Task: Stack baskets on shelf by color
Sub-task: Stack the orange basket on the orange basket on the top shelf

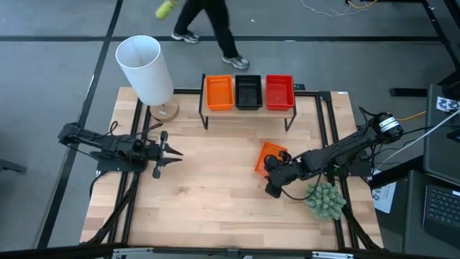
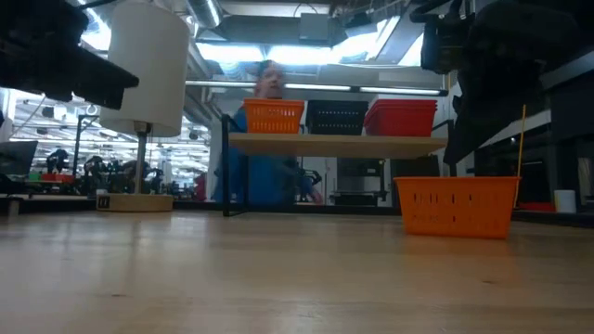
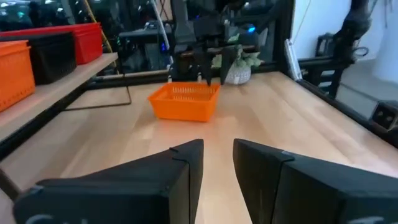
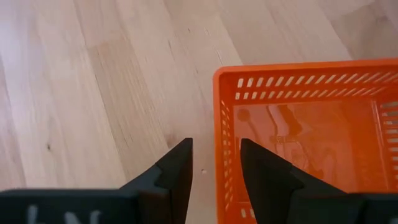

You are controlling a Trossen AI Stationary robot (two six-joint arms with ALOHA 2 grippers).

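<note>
My right gripper (image 4: 214, 168) hangs just above the loose orange basket (image 4: 305, 130), fingers apart and clamped on nothing. One fingertip stands over the bare tabletop (image 4: 93, 93) outside the near wall; the other stands over the wall or just inside it, so the rim lines up roughly with my gap.

The risk I see is that the wall sits close to one finger instead of centred. If I drop straight down, that fingertip could land on the rim and push the basket flat or skate it sideways. The mesh plastic looks light, so a one-sided nudge may spin it, and a shallow pinch could let it tilt or slip out during the lift. The carry also has to clear the edge of the shelf (image 1: 249, 114).

From overhead, my right arm reaches in from the table's right side, wrist bent downward over the basket, with a small potted plant (image 1: 324, 201) close behind the forearm.

My left gripper (image 1: 169, 152) waits well apart on the table's left, fingers apart and empty, near a white lamp (image 1: 147, 70).

The shelf at the far edge carries orange (image 1: 220, 93), black (image 1: 249, 92) and red (image 1: 279, 92) baskets side by side.
</note>
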